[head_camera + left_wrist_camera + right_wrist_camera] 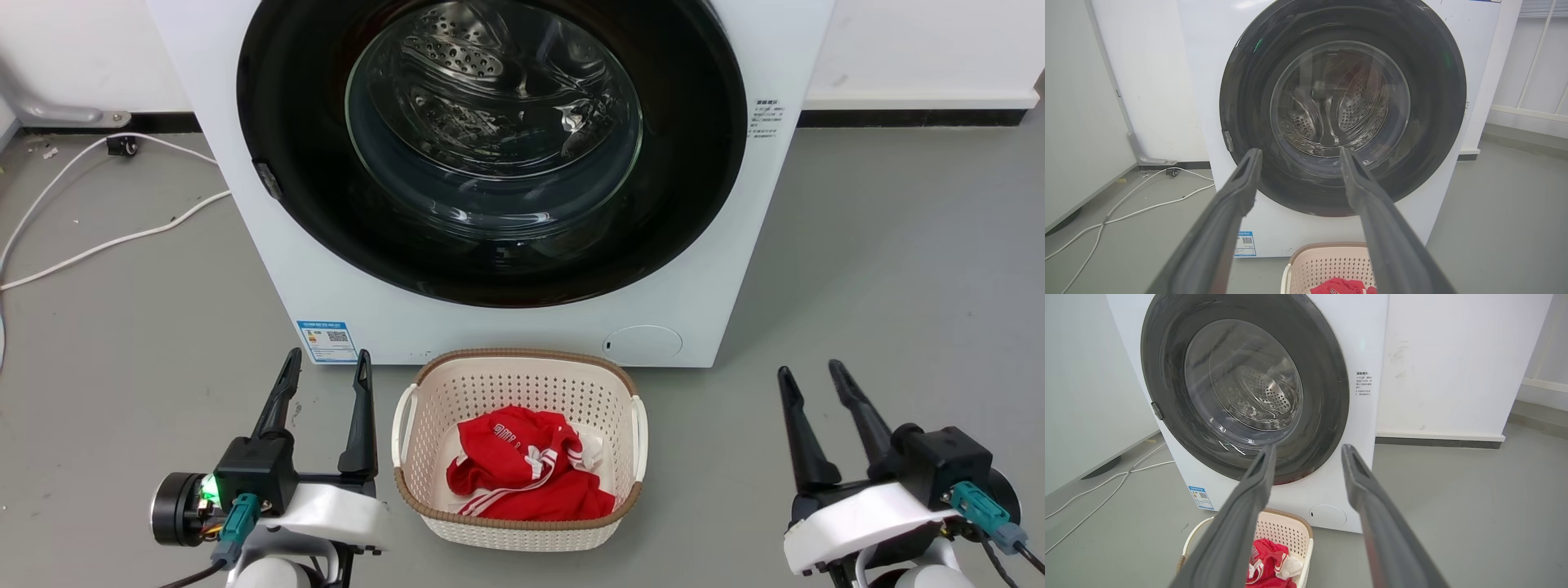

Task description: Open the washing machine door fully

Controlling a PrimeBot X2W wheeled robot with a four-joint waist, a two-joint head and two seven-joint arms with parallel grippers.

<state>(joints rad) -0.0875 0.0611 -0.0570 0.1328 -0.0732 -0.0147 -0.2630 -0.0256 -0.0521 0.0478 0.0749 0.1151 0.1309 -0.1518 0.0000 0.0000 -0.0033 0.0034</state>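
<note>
The white washing machine (343, 286) stands ahead of me on the grey floor. Its round glossy black washing machine door (286, 147) with a clear glass bowl lies flat against the front, shut; a small latch tab sits on its left rim. The same door (1241, 102) faces the left wrist view, and the door (1323, 375) also appears in the right wrist view. My left gripper (326, 363) hangs open at lower left, well short of the machine. My right gripper (810, 371) is open at lower right. Nothing sits between either pair of fingers.
A cream laundry basket (424, 392) holding red clothing (522, 474) sits on the floor right in front of the machine, between my grippers. White cables (98, 245) trail over the floor at left. A white wall runs behind the machine.
</note>
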